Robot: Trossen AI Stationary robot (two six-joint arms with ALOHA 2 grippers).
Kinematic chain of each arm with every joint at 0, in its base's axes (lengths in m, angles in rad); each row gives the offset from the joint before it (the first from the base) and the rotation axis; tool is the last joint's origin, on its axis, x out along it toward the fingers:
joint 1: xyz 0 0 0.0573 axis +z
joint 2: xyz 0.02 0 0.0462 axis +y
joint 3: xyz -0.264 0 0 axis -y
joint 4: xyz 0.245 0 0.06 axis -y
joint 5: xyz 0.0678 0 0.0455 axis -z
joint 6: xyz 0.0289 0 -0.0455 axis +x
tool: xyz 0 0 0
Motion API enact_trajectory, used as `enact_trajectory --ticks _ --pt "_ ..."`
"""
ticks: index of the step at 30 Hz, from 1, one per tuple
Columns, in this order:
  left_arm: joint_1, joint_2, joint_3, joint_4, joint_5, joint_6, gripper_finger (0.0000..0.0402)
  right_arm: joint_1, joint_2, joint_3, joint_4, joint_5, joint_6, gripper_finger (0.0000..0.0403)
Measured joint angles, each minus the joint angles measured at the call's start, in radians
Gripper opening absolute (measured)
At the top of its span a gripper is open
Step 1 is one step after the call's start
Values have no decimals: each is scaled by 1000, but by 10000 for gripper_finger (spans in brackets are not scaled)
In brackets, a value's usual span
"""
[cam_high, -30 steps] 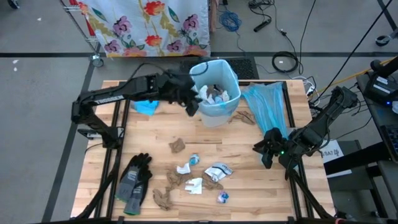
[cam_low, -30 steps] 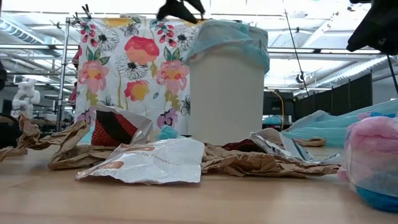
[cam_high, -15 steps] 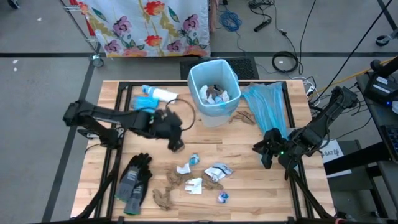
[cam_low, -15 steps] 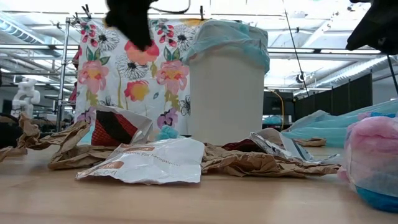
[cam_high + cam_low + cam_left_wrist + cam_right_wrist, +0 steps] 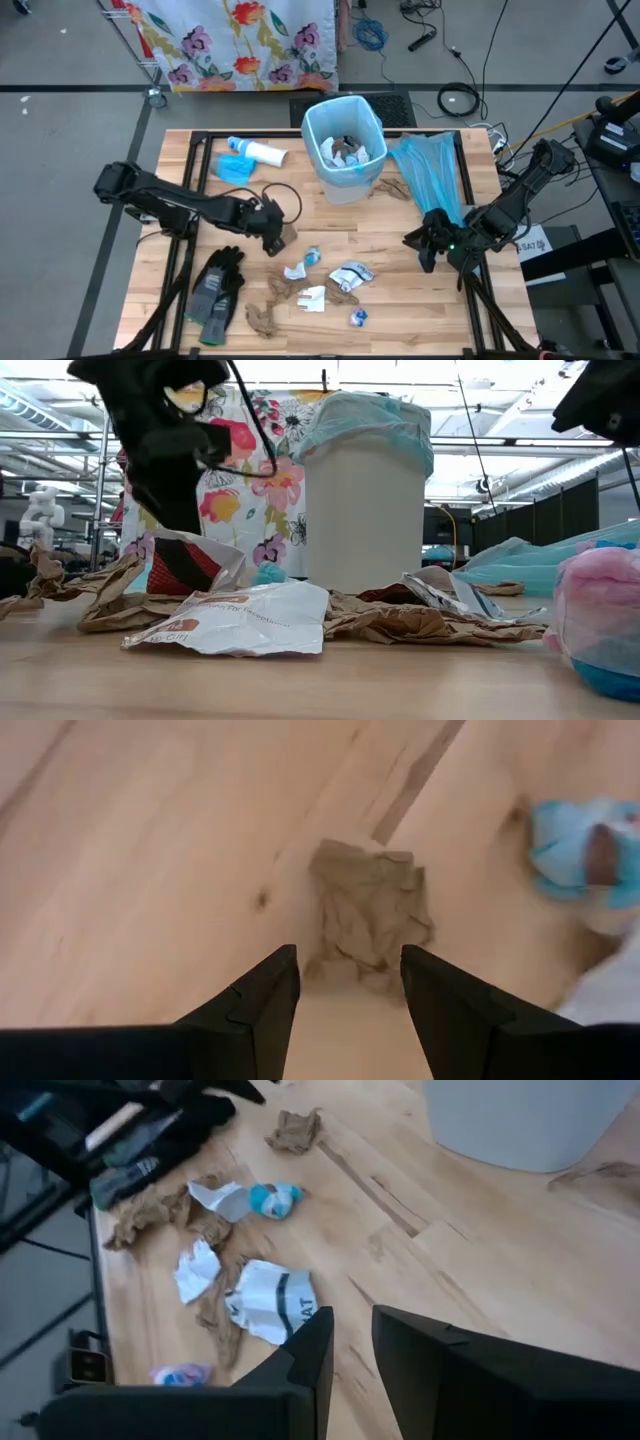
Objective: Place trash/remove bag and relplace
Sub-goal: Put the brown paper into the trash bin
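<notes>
A white bin (image 5: 345,150) lined with a light blue bag stands at the table's far middle, with paper scraps inside; it also shows in the low view (image 5: 365,500). A crumpled brown paper wad (image 5: 289,234) lies on the wood left of centre. My left gripper (image 5: 277,238) is open low over it; in the left wrist view (image 5: 350,982) the wad (image 5: 370,915) sits just ahead of and between the fingertips. I cannot tell whether they touch it. More wads (image 5: 280,288), white scraps (image 5: 312,298) and a wrapper (image 5: 350,275) lie nearer the front. My right gripper (image 5: 428,243) waits at the right, open by a narrow gap (image 5: 352,1342).
A spare blue bag (image 5: 430,170) lies right of the bin. Dark grey gloves (image 5: 215,290) lie at the front left. A white tube bottle (image 5: 258,152) and a blue packet (image 5: 235,170) lie at the far left. Bare wood lies at the front right.
My left gripper has left the bin's rim, gone toward the table's near and left side and come down over the brown wad left of centre. The wad has stayed where it was.
</notes>
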Motion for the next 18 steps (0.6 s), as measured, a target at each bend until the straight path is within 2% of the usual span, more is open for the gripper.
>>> enact_trajectory --ticks 6,13,16,18 --pt "16 97 -17 102 41 153 180 0 -1 0 26 0 62 63" --pt "36 232 -12 168 71 200 177 0 1 0 39 28 132 63" --pt "37 260 -11 174 82 186 143 0 1 0 48 49 153 63" --pt "37 258 -10 167 98 185 93 -1 1 0 64 56 152 63"
